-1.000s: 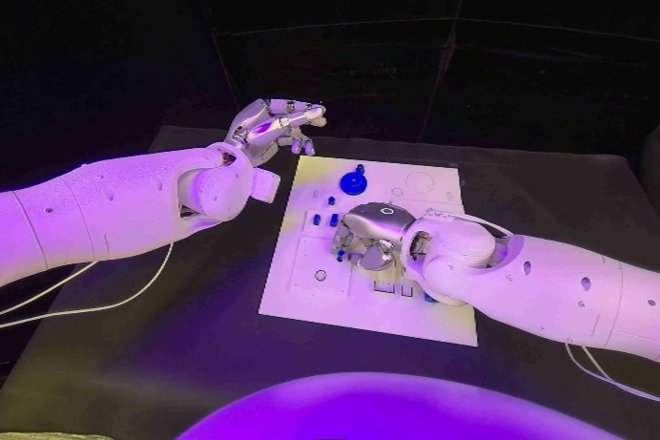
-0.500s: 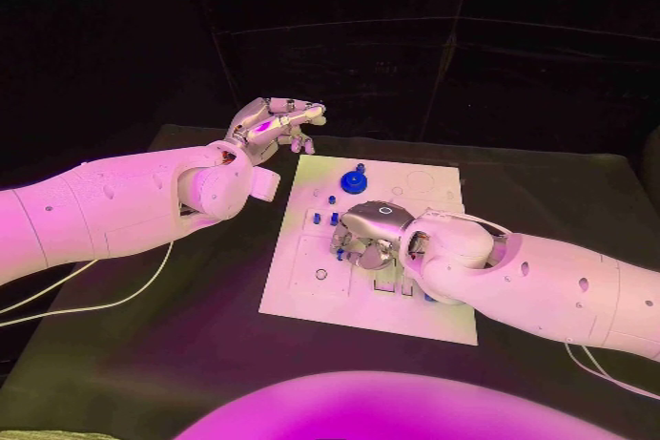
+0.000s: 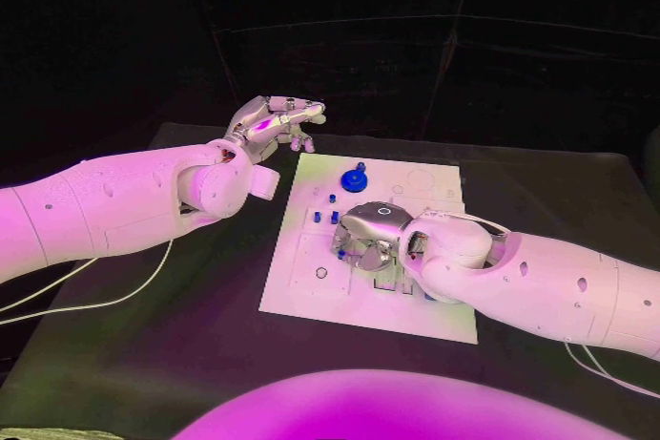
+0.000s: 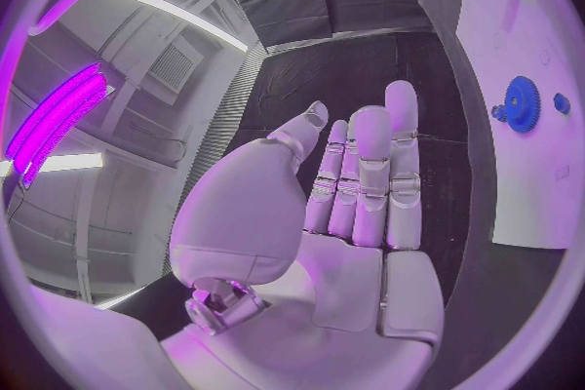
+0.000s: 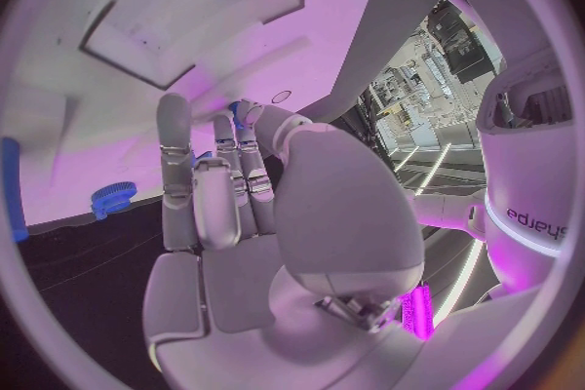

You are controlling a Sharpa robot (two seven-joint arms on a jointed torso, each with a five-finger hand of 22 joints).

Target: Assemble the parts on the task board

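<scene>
Head view, writing: none legible on the task board (image 3: 319, 302) or the parts.
Head view, left hand (image 3: 271, 122): raised off the board's far left corner, over the dark tabletop (image 3: 165, 364); fingers loosely curled, apart, holding nothing.
Head view, right hand (image 3: 366, 237): palm down over the middle of the board, fingers bent toward small blue parts (image 3: 332, 217); cannot tell whether anything is pinched.
Head view, blue gear (image 3: 354, 181): on the board's far half, just beyond the right hand, apart from the left.
Head view, edges and room: near edge of the board bare, open tabletop all round it; white cables (image 3: 83, 306) trailing over the left side.
Left wrist view, hand (image 4: 354, 205): fingers straight, side by side, nothing in them.
Left wrist view, board (image 4: 536, 146): white, beside the fingers, blue gear (image 4: 522, 103) on it, dark tabletop between.
Right wrist view, writing: "sharpa" seen upside down on the white arm casing (image 5: 536, 219).
Right wrist view, hand (image 5: 225, 205): fingers close to the white board (image 5: 183, 29), tips near a blue part (image 5: 234, 107); grasp not clear.
Right wrist view, gear (image 5: 113, 199): beside the fingers at the board's edge.
</scene>
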